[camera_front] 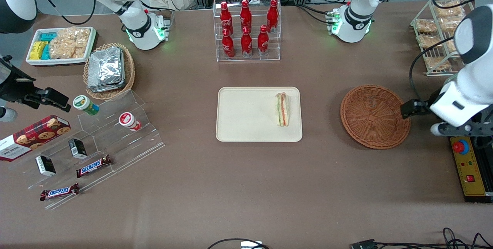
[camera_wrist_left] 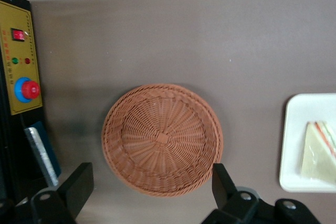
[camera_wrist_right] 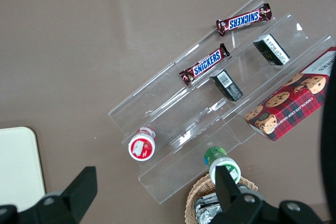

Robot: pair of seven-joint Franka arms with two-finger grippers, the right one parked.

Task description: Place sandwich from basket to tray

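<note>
The sandwich lies flat on the tray, on the part of it toward the working arm's end of the desk, with its long edge running along the tray's short rim and its green and orange-red filling layers showing; in the left wrist view the sandwich sits just inside the tray's rounded corner. The basket stands on the desk well apart from the tray, toward the working arm's end, and holds nothing; its woven bottom is bare. The jaws hang above the basket's rim with their two fingers spread wide, both on the side of the basket away from the tray, gripping nothing. In the front view the left arm's wrist sits beside the basket at the desk's edge, next to a yellow control box with a red button. Farther from the front camera than the tray, a clear rack holds six red bottles. Toward the parked arm's end stand a tan basket of foil packs, a white tray of snacks, and a clear stepped stand with two small cups, two dark boxes and a Snickers bar, a second Snickers bar lying nearest the camera, and a red cookie box beside them.
</note>
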